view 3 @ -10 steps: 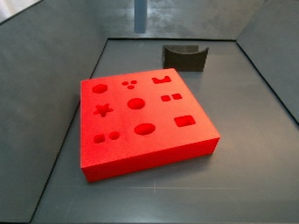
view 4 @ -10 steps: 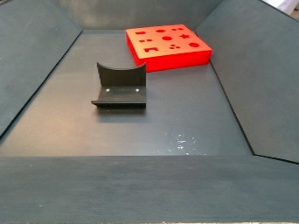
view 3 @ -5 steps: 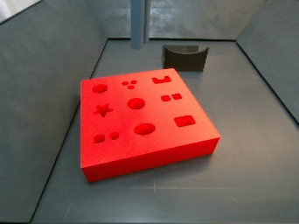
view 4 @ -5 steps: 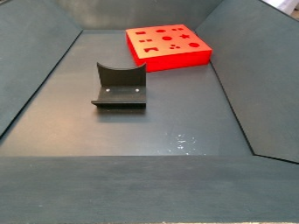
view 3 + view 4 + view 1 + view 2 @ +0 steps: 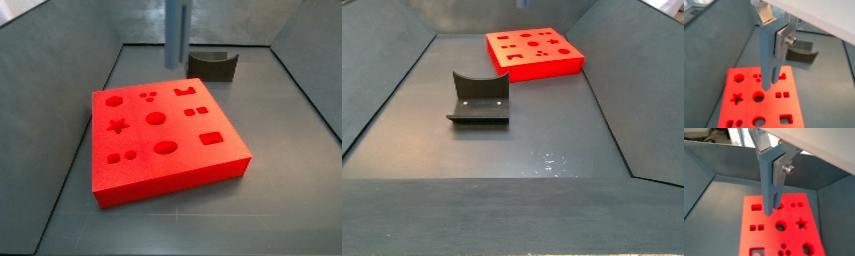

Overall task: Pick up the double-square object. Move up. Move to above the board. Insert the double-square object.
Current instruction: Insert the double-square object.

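double-square object (image 5: 769, 60) hangs upright, clamped in the tool (image 5: 773, 27), above the red board (image 5: 744, 107).

Double-square object (image 5: 177, 35) lower, nearer board (image 5: 167, 140).

Your gripper (image 5: 774, 31) hangs over the board (image 5: 747, 111), gripping the double-square object (image 5: 768, 62); air beneath is free. Only the fixture (image 5: 211, 64) stands behind the board, apart.

A lab test rig: grey walled bin (image 5: 422, 110), fixture (image 5: 478, 98), claw (image 5: 774, 35) overhead.
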Controlling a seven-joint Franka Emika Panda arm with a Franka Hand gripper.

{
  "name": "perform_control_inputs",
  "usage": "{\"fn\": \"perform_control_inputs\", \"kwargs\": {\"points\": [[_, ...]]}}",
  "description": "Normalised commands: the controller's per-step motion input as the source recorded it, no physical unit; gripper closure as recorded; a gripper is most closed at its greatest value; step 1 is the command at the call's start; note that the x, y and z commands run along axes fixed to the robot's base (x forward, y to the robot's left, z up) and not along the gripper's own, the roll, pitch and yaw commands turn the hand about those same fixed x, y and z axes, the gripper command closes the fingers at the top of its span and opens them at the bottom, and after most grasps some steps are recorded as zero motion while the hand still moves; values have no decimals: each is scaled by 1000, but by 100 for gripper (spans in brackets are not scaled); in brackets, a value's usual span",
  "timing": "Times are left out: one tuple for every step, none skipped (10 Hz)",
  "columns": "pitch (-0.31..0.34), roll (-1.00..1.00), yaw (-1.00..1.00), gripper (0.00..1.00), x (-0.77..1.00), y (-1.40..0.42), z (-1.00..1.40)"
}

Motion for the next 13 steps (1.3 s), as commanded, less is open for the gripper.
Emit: {"fn": "perform_control_inputs", "kwargs": {"points": [[-43, 204, -511, 100, 683, 0, -711], [-43, 206, -611, 100, 571, 0, -646], [-31, 97, -906, 100, 249, 14, -374], [-43, 74, -920, 100, 229, 23, -334], [-73, 10, -960, 100, 160, 46, -277], [-90, 0, -1000, 100, 74, 9, -200], [-84, -27, -980, 100, 77, 0, -143], [-44, -126, -843, 100, 263, 31, -266], [-19, -41, -783, 100, 349, 140, -469], [0, 116, -580, 100, 180, 177, -509], [0, 110, -454, 100, 163, 146, -343], [3, 3, -83, 100, 0, 89, -194], [20, 0, -240, 100, -34, 106, -106]]}}
